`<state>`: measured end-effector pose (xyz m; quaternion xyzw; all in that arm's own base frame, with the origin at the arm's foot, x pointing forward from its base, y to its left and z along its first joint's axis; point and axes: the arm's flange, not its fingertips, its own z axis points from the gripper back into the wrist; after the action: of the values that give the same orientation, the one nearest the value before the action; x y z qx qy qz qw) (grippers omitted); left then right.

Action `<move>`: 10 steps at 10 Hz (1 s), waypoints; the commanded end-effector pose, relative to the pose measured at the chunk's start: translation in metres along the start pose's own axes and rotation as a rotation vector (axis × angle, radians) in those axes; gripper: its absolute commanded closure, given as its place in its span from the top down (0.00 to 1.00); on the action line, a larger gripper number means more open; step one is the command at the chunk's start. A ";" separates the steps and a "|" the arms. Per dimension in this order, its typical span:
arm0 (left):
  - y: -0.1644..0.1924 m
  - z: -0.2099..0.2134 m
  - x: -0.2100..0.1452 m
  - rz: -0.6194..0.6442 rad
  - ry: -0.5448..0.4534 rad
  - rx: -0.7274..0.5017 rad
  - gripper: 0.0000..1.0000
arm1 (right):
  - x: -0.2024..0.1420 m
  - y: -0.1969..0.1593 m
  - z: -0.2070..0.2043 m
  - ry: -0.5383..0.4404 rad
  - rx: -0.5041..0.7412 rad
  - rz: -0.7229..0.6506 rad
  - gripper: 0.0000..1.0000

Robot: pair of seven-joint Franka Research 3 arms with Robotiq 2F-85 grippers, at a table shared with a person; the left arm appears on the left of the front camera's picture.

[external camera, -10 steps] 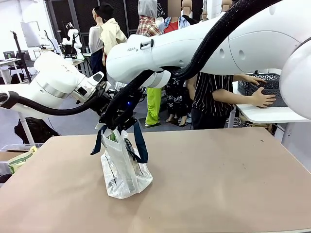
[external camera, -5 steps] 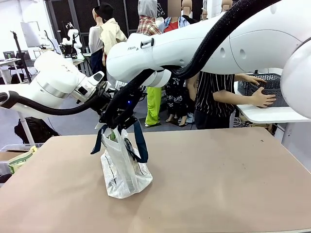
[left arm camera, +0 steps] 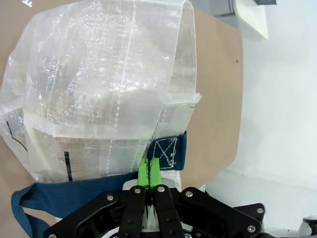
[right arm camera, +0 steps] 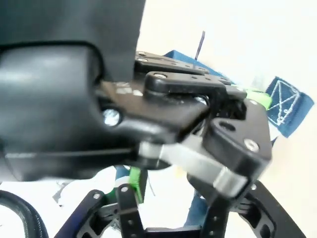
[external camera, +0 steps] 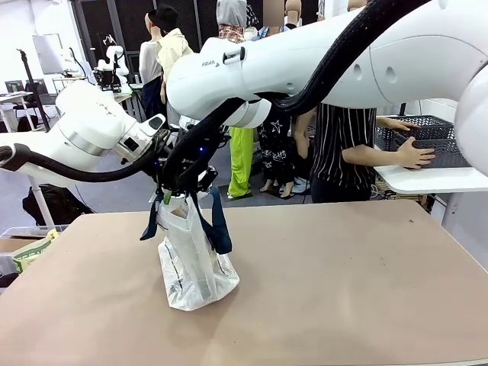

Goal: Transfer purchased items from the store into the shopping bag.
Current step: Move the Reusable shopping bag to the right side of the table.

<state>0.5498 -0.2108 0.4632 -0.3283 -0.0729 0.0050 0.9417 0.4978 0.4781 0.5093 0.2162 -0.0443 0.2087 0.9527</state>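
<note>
- Front view: shopping bag (external camera: 192,263) stands upright on the table (external camera: 343,282), left of the middle, its long axis vertical and its mouth facing up.
- My left gripper (external camera: 162,169) is clamped on the bag's top edge by a navy handle (external camera: 221,229); in the left wrist view my left gripper (left arm camera: 149,171) has its green pads (left arm camera: 143,173) pressed together on the rim.
- My right gripper (external camera: 187,183) hangs directly above the bag's mouth, the farther tool from the opening; the right wrist view shows its jaws parted with nothing between them.
- Compared with a second ago, my right gripper has risen slightly and its jaws have parted; I judge the bag's top edge was let go.
- A mannequin's hand (external camera: 415,155) rests on the basket (external camera: 427,137), well apart at far right.
</note>
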 end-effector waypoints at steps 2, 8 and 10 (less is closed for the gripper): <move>-0.004 0.000 -0.003 0.041 0.000 0.054 0.00 | -0.029 -0.011 0.021 -0.081 0.029 -0.004 0.83; -0.009 0.003 -0.003 0.058 -0.039 0.065 0.00 | -0.048 -0.018 0.044 -0.147 0.063 0.006 1.00; -0.008 0.008 -0.002 0.055 -0.057 0.064 0.00 | -0.058 -0.018 0.061 -0.226 0.048 -0.010 1.00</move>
<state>0.5499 -0.2125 0.4716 -0.3107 -0.0818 0.0308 0.9465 0.4672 0.4317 0.5474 0.2472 -0.1237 0.1857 0.9429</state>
